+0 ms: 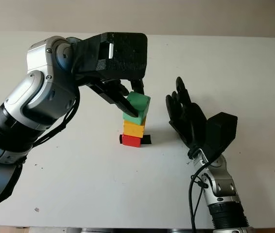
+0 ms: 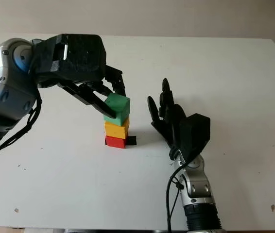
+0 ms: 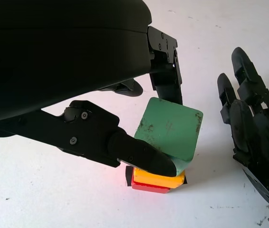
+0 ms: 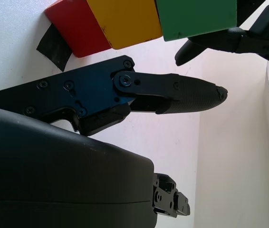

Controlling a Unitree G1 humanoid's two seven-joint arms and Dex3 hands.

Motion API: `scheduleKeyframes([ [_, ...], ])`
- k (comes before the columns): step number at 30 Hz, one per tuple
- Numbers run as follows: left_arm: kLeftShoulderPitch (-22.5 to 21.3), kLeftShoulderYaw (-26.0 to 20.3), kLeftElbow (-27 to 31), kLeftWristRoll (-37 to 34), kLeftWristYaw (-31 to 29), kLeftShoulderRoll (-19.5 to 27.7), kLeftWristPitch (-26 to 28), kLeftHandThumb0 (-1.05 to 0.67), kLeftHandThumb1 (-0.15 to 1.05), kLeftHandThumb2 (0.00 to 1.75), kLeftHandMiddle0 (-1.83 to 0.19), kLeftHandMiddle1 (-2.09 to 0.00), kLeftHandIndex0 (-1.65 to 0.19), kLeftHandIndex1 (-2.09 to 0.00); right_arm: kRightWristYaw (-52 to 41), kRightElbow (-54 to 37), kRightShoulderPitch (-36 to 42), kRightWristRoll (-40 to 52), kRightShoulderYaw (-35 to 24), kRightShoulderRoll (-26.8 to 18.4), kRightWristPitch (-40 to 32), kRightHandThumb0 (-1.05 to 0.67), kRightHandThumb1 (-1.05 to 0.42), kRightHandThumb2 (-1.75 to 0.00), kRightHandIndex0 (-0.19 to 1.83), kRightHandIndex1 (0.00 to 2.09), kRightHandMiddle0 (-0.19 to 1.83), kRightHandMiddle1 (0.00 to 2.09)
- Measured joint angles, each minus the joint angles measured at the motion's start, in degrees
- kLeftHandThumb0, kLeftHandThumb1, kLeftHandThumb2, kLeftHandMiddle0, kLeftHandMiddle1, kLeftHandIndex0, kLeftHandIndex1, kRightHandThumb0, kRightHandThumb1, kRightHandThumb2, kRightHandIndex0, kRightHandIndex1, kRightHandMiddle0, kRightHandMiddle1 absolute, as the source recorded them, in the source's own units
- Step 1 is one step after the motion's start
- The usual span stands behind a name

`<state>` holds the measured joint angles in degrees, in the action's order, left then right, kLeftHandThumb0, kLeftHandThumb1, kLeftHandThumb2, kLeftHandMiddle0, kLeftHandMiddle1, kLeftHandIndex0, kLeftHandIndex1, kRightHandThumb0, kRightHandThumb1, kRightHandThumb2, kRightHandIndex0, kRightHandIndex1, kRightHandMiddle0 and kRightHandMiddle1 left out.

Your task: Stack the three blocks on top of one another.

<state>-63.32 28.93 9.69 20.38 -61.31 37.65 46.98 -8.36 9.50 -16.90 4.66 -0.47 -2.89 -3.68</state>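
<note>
Left hand (image 1: 130, 99) gripping green block (image 1: 138, 108), set slightly tilted atop yellow block (image 1: 134, 128) and red block (image 1: 131, 141) to finish stack. Right hand (image 1: 188, 119) open beside stack, perhaps to guard it.

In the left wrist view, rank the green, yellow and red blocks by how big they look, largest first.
1. green block, held in the left hand fingers; it sits on top, nearest the camera, which may exaggerate it.
2. yellow block and red block: mostly covered, too close to rank.
</note>
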Motion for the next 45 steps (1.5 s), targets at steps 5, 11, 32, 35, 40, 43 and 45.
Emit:
scheduleKeyframes([
  [5,0.0,0.7,0.9,1.7,-0.1,0.2,1.0,-0.51,0.97,0.05,-0.12,-0.50,-0.18,-1.32,-0.1,0.0,0.0,-0.1,0.0,0.0,0.0,-0.76,-1.05,-0.49,-0.19,0.00,-0.18,0.05],
  [11,0.0,1.5,1.9,2.5,-1.3,0.5,0.7,-0.52,0.94,0.05,0.02,-1.07,-0.23,-1.14,-0.1,0.0,0.0,-0.2,0.0,0.0,0.0,-0.76,-1.05,-0.49,-0.19,0.00,-0.18,0.05],
  [32,0.0,1.0,4.6,-0.6,-2.4,2.2,5.4,-0.62,0.92,0.05,0.02,-0.05,-0.06,-0.34,-1.1,1.9,-0.6,0.1,-0.5,-0.4,1.1,-0.76,-1.05,-0.48,-0.19,0.00,-0.19,0.04],
  [35,0.3,1.0,5.0,-0.1,-1.0,3.2,3.1,-0.64,0.93,0.06,0.04,-0.05,-0.03,-0.20,-1.1,1.9,-0.6,-0.1,-0.5,-0.6,1.1,-0.77,-1.05,-0.48,-0.19,0.00,-0.18,0.05],
  [40,1.8,0.4,5.2,0.2,0.7,3.2,2.1,-0.58,0.93,0.05,0.05,-0.05,-0.03,-0.18,-1.0,1.9,-0.6,-0.1,-0.5,-0.6,1.1,-0.77,-1.05,-0.48,-0.19,0.00,-0.19,0.05],
  [43,2.4,-0.4,5.2,0.3,1.6,3.3,1.3,-0.57,0.94,0.06,0.08,-0.04,0.00,-0.15,-1.1,1.9,-0.6,0.0,-0.5,-0.6,1.1,-0.77,-1.05,-0.47,-0.19,0.00,-0.19,0.05],
  [45,2.6,-0.6,5.2,0.3,1.8,3.3,0.4,-0.57,0.94,0.06,0.09,-0.04,0.01,-0.13,-1.1,1.9,-0.6,0.0,-0.5,-0.6,1.1,-0.77,-1.05,-0.47,-0.19,0.00,-0.18,0.05],
])
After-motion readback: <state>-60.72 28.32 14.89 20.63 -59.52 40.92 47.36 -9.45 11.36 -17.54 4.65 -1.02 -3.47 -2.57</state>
